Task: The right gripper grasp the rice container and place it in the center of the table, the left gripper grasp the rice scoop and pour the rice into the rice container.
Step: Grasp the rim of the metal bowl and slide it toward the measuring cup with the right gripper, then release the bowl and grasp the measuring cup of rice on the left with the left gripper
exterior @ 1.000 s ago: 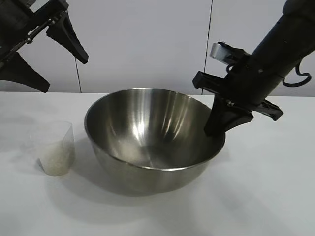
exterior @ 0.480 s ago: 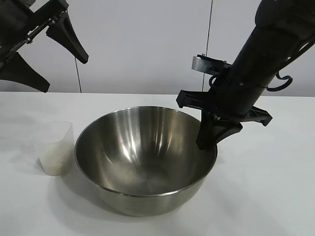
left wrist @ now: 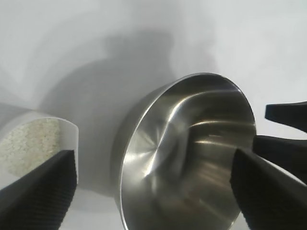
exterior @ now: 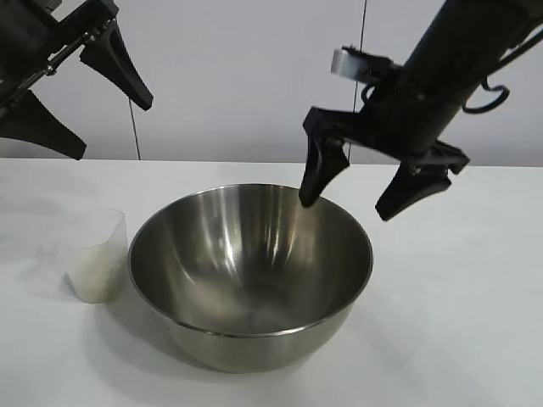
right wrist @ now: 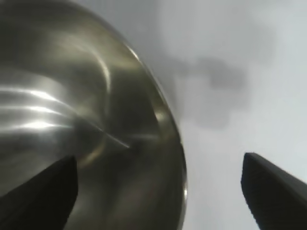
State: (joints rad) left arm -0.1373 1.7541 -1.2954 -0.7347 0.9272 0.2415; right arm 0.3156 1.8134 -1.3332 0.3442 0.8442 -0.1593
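the rice container [exterior: 250,275] is seen standing upright near the middle of the table [exterior: 458,322], its steel inside bare of grains as far as can be told. nothing is gripping it. just beside it, on the left-arm side, the rice scoop [exterior: 97,256] is set upright on the table, apart from the bowl's wall, and the rice [exterior: 95,273] is held in its lower part as a whitish mass.

the right gripper [exterior: 356,199] is held above the bowl's far rim on the right-arm side, its 2 fingers spread wide: 1 fingertip [exterior: 307,197] is poised over the inside of the rim, the other is out past the rim, and neither is seen touching the steel. in the right wrist view the rim [right wrist: 172,139] is seen running between the 2 dark fingers.

the left gripper [exterior: 81,127] is held high at the far left, well above the scoop, its fingers spread wide and empty. in the left wrist view the bowl [left wrist: 192,153] is framed between its ridged pads [left wrist: 45,191] and the scoop is at the left, partly behind the left finger
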